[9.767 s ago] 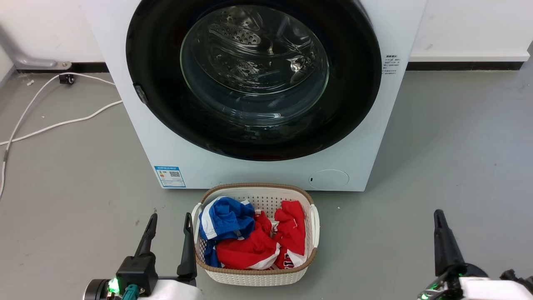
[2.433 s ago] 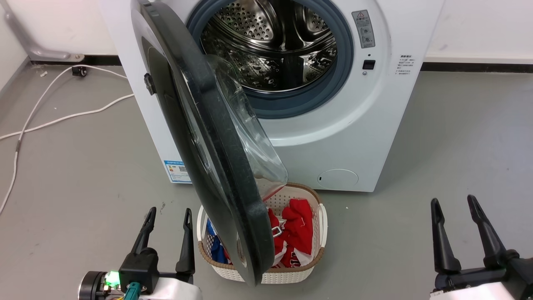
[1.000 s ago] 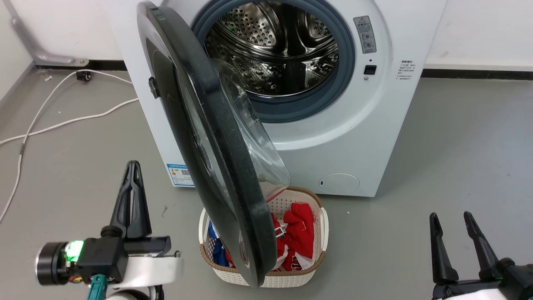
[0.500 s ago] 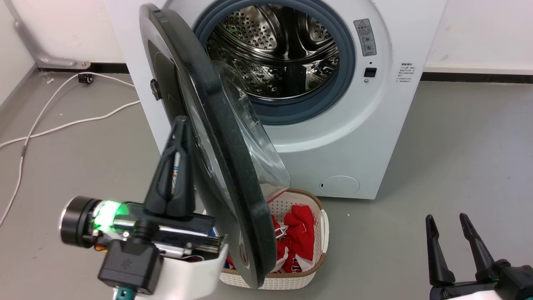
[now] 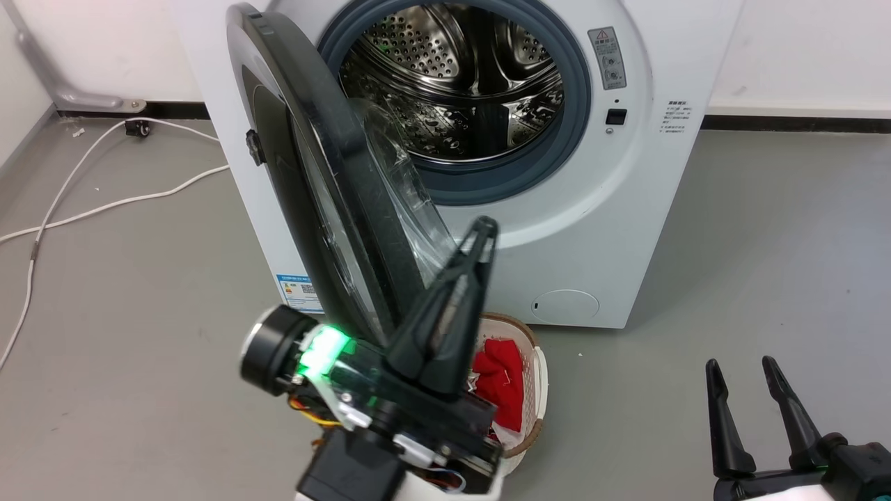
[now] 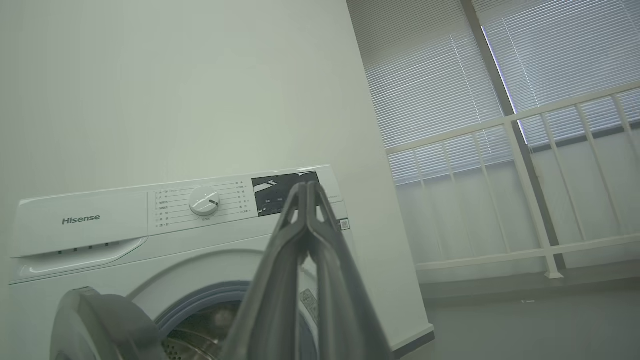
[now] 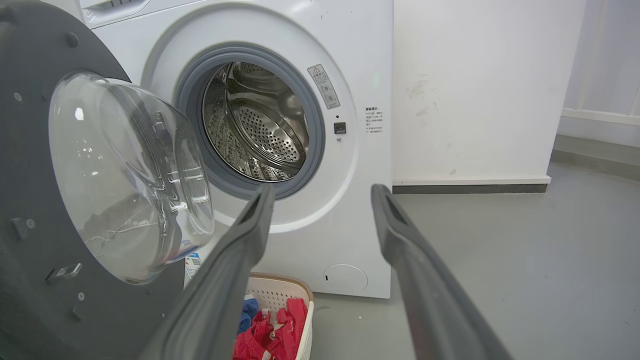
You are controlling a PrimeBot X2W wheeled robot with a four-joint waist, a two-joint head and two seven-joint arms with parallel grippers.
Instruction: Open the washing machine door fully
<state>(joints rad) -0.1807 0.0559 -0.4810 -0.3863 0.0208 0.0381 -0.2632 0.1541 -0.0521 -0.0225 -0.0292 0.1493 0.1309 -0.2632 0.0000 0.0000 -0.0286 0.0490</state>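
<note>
The door (image 5: 327, 160) is seen swung out from its hinge at the left side of the machine (image 5: 612, 229), standing nearly edge-on in the head view, with its lower part hidden behind the left arm. Its glass bowl (image 7: 125, 175) is turned towards the right, and the drum (image 5: 459, 90) and the grey ring (image 5: 557, 153) around it are left uncovered. The machine is set on the floor (image 5: 766, 243) at the far edge, against the wall.

The left hand (image 5: 484, 233) is raised in front of the machine, just to the right of the door's inner face, with its fingers pressed together and nothing held between them. Whether the door is touched by it cannot be told. In the left wrist view the closed fingertips of this hand (image 6: 303, 192) are seen against the control panel, right of the dial (image 6: 204, 201), and the door's top (image 6: 100, 325) is seen low at the left.

The right hand (image 5: 739, 365) is held low at the floor's near right, well apart from the door, with its fingers spread and empty. In the right wrist view the door (image 7: 30, 200) is seen to the left of this hand (image 7: 322, 192).

A basket (image 5: 536, 390) with red clothes (image 5: 498, 376) is placed on the floor just before the machine, partly hidden by the left arm. A round white flap (image 5: 565, 305) is seen low on the front panel, and a white cable (image 5: 104, 205) is laid along the floor's far left.
</note>
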